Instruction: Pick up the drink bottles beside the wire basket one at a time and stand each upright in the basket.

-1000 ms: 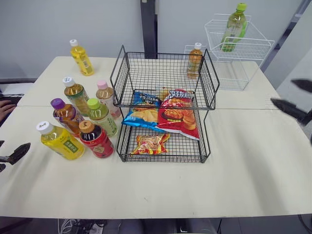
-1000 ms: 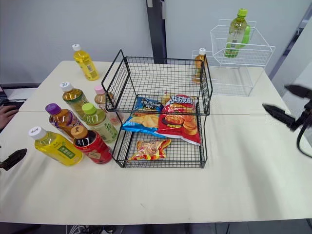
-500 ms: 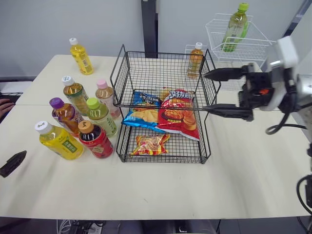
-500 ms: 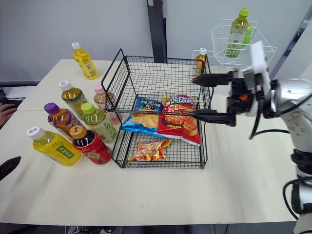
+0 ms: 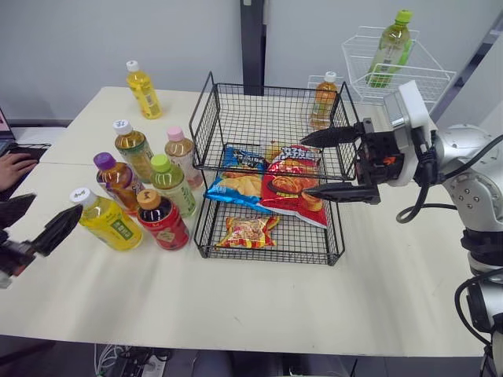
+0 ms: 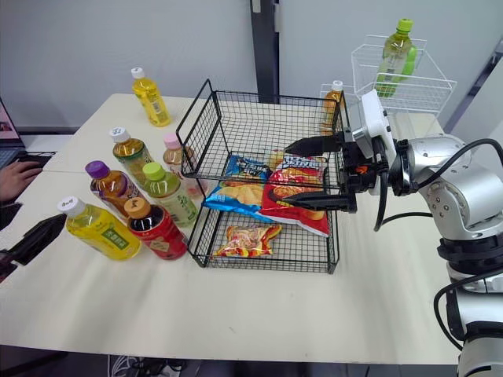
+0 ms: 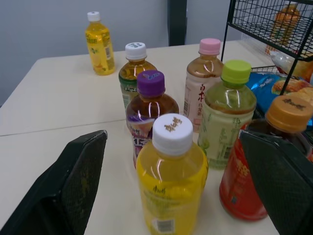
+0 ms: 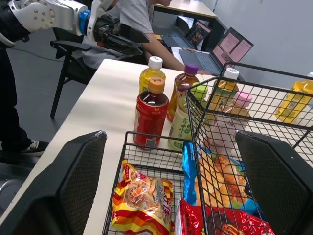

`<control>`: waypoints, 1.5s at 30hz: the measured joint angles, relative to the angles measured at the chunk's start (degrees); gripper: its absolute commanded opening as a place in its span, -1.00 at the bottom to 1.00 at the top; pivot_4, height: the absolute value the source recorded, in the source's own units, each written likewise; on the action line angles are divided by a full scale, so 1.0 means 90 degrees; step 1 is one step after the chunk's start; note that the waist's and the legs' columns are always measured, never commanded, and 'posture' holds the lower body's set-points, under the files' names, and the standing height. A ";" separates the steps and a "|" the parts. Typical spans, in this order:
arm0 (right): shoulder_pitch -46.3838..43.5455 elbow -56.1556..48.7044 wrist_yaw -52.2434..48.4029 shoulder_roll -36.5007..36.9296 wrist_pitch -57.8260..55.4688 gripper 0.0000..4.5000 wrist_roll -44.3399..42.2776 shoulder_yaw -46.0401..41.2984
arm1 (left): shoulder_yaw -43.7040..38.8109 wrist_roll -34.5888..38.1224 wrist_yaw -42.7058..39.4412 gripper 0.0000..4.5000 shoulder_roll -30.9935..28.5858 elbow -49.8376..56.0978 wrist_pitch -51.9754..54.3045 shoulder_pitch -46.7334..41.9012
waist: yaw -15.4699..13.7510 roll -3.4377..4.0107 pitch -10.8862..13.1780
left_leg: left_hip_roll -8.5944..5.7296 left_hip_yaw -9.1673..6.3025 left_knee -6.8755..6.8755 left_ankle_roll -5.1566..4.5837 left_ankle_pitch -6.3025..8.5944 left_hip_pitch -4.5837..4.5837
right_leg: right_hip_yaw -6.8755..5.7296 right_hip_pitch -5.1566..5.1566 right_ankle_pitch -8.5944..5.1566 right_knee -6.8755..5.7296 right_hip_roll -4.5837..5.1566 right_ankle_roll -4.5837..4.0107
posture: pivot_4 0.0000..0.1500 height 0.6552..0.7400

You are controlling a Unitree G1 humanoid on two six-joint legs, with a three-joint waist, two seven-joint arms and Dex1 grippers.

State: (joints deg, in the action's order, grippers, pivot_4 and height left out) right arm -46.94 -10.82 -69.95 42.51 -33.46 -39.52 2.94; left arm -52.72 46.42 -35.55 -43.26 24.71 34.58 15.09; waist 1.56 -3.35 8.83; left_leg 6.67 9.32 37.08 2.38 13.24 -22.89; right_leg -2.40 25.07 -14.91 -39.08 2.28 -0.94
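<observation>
Six drink bottles stand left of the black two-tier wire basket point(image 5: 271, 118): a yellow one with a white cap point(image 5: 106, 221), a red one point(image 5: 161, 224), and ones capped purple point(image 5: 118, 179), green point(image 5: 174, 184), white point(image 5: 134, 149) and pink point(image 5: 182, 153). My left gripper point(image 5: 39, 220) is open, raised over the table's left edge, pointing at the yellow bottle point(image 7: 171, 186) without touching it. My right gripper point(image 5: 305, 166) is open and holds nothing, its fingers reaching over the basket's right side above the red chip bag point(image 5: 289, 184).
Blue chips point(image 5: 236, 184) and a small snack pack point(image 5: 247, 232) also lie in the basket. Another yellow bottle point(image 5: 144, 89) stands at the back left, an amber one point(image 5: 322, 100) behind the basket. A white wire rack point(image 5: 424, 75) holds a green bottle point(image 5: 391, 47). A person's hand point(image 5: 12, 166) rests at far left.
My right arm swung in from the right edge and now reaches further left over the basket. My left gripper rose toward the yellow bottle. The camera shifted slightly.
</observation>
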 measured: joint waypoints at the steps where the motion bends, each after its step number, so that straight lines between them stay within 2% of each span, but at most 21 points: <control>1: -0.0001 -0.0005 0.0001 -0.0002 -0.0002 1.00 0.0000 0.0000 | 0.0162 -0.0084 0.0113 1.00 0.0004 -0.0027 -0.0017 -0.0127 | 0.0010 0.0000 0.0000 | 0.0001 0.0000 -0.0001 0.0000 0.0000 0.0001 | 0.0002 0.0000 0.0000 0.0000 -0.0002 0.0000 | 1.00 0.41; 12: 0.0001 -0.0103 0.0093 -0.0001 -0.0178 1.00 -0.0005 -0.0017 | 0.1158 -0.0713 0.0385 1.00 0.0003 -0.0680 -0.0046 -0.0934 | 0.0008 0.0000 0.0000 | 0.0001 0.0002 -0.0002 0.0001 0.0000 -0.0001 | 0.0002 0.0003 0.0000 0.0000 -0.0005 0.0000 | 1.00 0.41; 19: 0.0008 -0.0225 0.0199 -0.0001 -0.0342 1.00 -0.0011 -0.0094 | 0.1439 -0.1038 0.0369 1.00 0.0003 -0.0848 -0.0283 -0.1103 | 0.0014 0.0001 0.0000 | 0.0003 0.0001 -0.0004 0.0001 0.0000 -0.0002 | 0.0002 0.0005 0.0000 0.0000 -0.0005 -0.0001 | 1.00 0.41; 23: 0.0009 -0.0276 0.0265 -0.0001 -0.0387 1.00 -0.0012 -0.0147 | 0.1455 -0.1111 0.0267 0.61 0.0003 -0.0852 -0.0387 -0.1151 | 0.0014 0.0001 0.0000 | 0.0002 0.0000 -0.0004 0.0001 0.0000 -0.0001 | 0.0003 0.0006 0.0000 0.0000 -0.0004 0.0000 | 1.00 0.41; 30: 0.0016 -0.0293 0.0281 -0.0001 -0.0424 1.00 -0.0011 -0.0182 | 0.1447 -0.1109 0.0250 -0.38 0.0030 -0.0844 -0.0422 -0.1100 | 0.0014 0.0001 0.0000 | 0.0003 0.0000 -0.0004 0.0001 0.0000 -0.0001 | 0.0004 0.0006 0.0000 0.0000 -0.0004 0.0000 | 1.00 0.41; 39: 0.0015 -0.0295 0.0450 -0.0060 -0.0432 1.00 -0.0006 -0.0195 | 0.1212 -0.0874 0.0105 -0.39 -0.0011 -0.0805 -0.0280 -0.0943 | 0.0019 -0.0001 0.0001 | 0.0003 -0.0001 -0.0005 0.0001 0.0000 -0.0004 | 0.0003 0.0011 -0.0001 0.0001 -0.0004 0.0000 | 1.00 0.41; 42: 0.0050 -0.0312 0.0573 -0.0046 -0.0440 1.00 -0.0014 -0.0338 | 0.0989 -0.0523 -0.0186 -0.39 -0.0479 -0.0799 0.0191 -0.0883 | 0.0012 -0.0010 0.0007 | 0.0005 -0.0001 -0.0005 0.0002 0.0000 -0.0014 | -0.0004 0.0019 -0.0001 0.0002 -0.0004 -0.0001 | 1.00 0.41; 45: 0.0156 -0.0347 0.0701 0.0016 -0.0530 1.00 -0.0141 -0.0626 | 0.0504 0.0191 -0.0410 -0.39 -0.1142 -0.0808 0.0900 -0.1193 | -0.0006 -0.0015 0.0010 | 0.0004 -0.0004 -0.0005 0.0003 0.0000 -0.0017 | -0.0007 0.0019 -0.0001 0.0003 -0.0003 0.0000 | 1.00 0.41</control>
State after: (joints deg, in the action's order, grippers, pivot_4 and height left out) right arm -45.53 -13.95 -63.64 42.66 -38.23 -40.79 -2.70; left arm -48.18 48.14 -39.24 -53.54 17.43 42.68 4.36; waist 1.51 -3.48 8.92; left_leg 6.71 9.28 37.03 2.41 13.24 -23.05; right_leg -2.46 25.24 -14.92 -39.05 2.25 -0.94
